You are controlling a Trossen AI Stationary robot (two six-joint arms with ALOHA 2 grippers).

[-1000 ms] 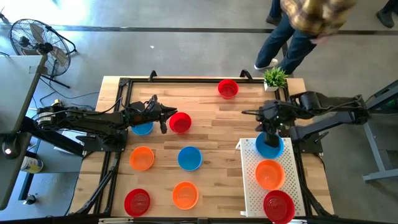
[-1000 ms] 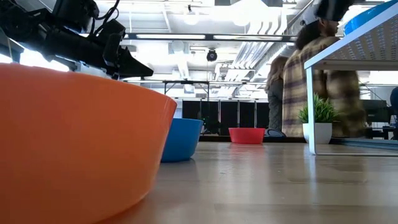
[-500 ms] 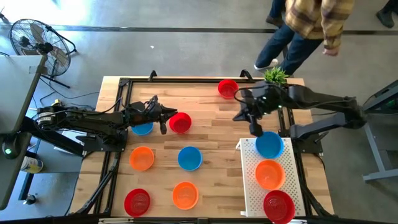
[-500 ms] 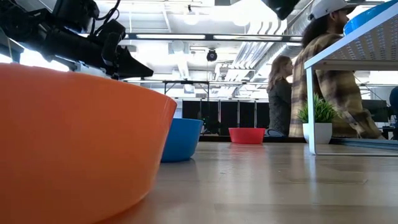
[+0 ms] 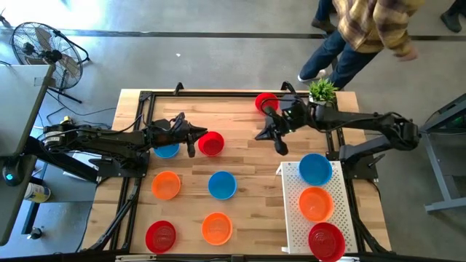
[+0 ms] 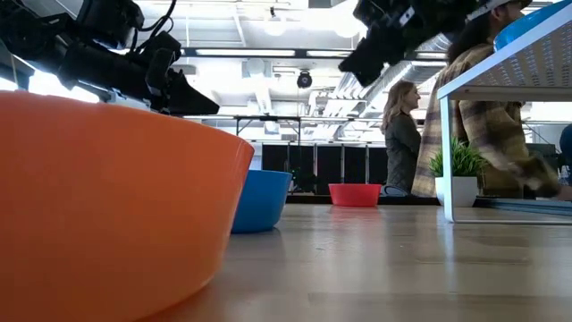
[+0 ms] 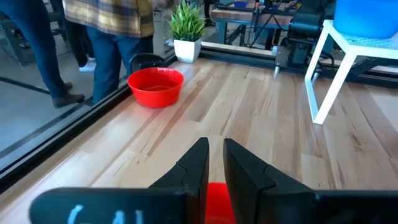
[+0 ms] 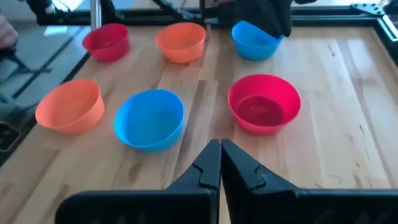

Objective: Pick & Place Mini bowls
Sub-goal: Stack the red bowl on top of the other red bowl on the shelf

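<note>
Several mini bowls sit on the wooden table: red, blue, two orange, red and a far red one. Another blue one lies under the left arm. My left gripper hovers above the table beside the red bowl's left rim, with a narrow gap between its fingers and nothing held; red shows through that gap. My right gripper is shut and empty in the air over the table's middle, right of that bowl.
A white perforated tray at the table's right holds a blue, an orange and a red bowl. A potted plant stands at the far right corner. A person stands beyond the far edge.
My right gripper has swung from above the tray's blue bowl toward the table's left and slightly toward the far edge. It has come lower and turned, and it has stayed shut and empty. The person beyond the far edge has moved.
</note>
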